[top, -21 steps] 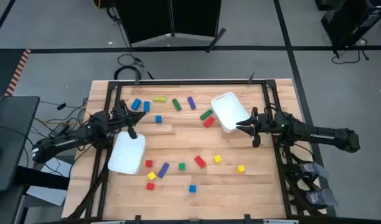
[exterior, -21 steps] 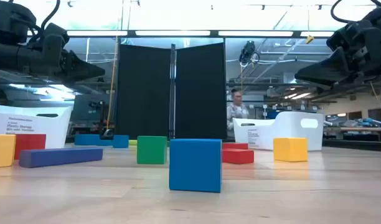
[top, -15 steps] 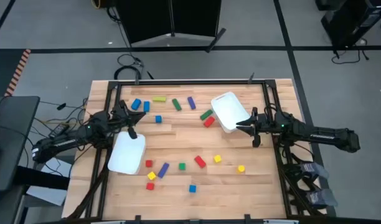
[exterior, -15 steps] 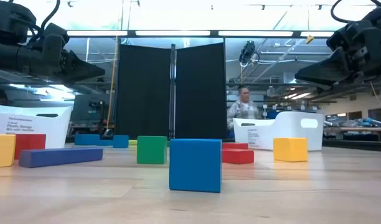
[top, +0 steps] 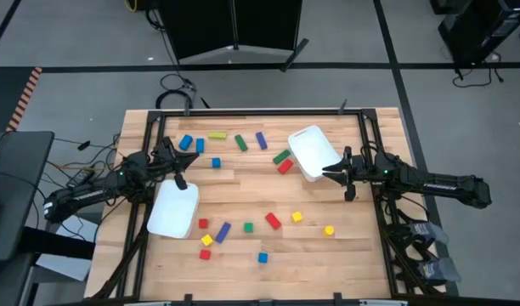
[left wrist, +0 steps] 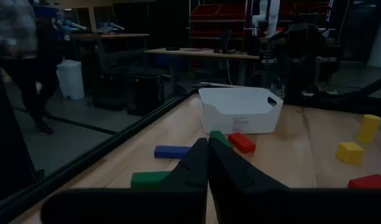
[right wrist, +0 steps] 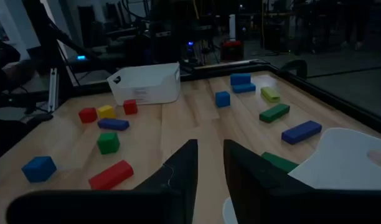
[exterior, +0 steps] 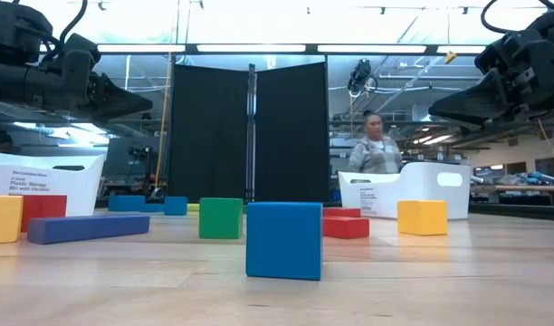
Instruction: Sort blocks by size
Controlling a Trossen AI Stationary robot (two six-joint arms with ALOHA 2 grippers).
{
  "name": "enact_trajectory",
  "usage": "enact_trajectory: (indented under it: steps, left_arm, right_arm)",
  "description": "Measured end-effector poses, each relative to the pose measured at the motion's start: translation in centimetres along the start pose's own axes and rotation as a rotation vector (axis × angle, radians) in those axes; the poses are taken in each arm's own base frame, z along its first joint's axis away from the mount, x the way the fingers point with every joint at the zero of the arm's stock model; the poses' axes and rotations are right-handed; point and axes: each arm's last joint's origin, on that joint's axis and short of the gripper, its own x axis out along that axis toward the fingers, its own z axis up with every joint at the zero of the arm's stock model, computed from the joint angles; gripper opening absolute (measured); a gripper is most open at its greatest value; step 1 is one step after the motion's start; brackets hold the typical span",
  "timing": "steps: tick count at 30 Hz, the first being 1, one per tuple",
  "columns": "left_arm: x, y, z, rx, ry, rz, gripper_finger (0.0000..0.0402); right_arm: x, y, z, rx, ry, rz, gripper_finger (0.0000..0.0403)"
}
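Change: only the person (exterior: pixel 375 145) in the room behind had walked right; your arms and the blocks had stayed put.
Left gripper (top: pixel 180 180): it hovered over the table just beyond the far end of the left tray (top: pixel 169 217), fingers pressed together, holding nothing.
Right gripper (top: pixel 333 173): beside the right tray (top: pixel 302 143), fingers slightly parted, empty.
Blocks: scattered on the table (top: pixel 353 246); none in a tray, as far as you could see.
Risk: the purple bar (top: pixel 223 231) lay close to small cubes, so your grasp could nudge them.
Materials: smooth painted wood, square-edged; glossy white trays.
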Motion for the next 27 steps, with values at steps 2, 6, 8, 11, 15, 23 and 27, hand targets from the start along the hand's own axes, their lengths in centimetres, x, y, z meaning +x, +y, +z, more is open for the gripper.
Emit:
enact_trajectory:
  steps: [2, 6, 8, 11, 15, 23, 27]
  left_arm:
    - [0.0, 0.0, -0.01, 0.0, 0.0, 0.0, 0.0016]
    - [0.0, 0.0, 0.0, 0.0, 0.0, 0.0, 0.0016]
    - [0.0, 0.0, -0.01, 0.0, 0.0, 0.0, 0.0016]
    - [0.0, 0.0, -0.01, 0.0, 0.0, 0.0, 0.0016]
    - [0.0, 0.0, -0.01, 0.0, 0.0, 0.0, 0.0016]
    - [0.0, 0.0, -0.01, 0.0, 0.0, 0.0, 0.0016]
    - [0.0, 0.0, -0.01, 0.0, 0.0, 0.0, 0.0016]
  right_arm:
    - [0.0, 0.0, 0.0, 0.0, 0.0, 0.0, 0.0088]
    - [0.0, 0.0, 0.0, 0.0, 0.0, 0.0, 0.0088]
    - [0.0, 0.0, 0.0, 0.0, 0.0, 0.0, 0.0088]
    - [0.0, 0.0, 0.0, 0.0, 0.0, 0.0, 0.0088]
    - [0.0, 0.0, 0.0, 0.0, 0.0, 0.0, 0.0088]
    - [0.0, 0.0, 0.0, 0.0, 0.0, 0.0, 0.0088]
    - [0.0, 0.0, 0.0, -0.01, 0.0, 0.001, 0.0088]
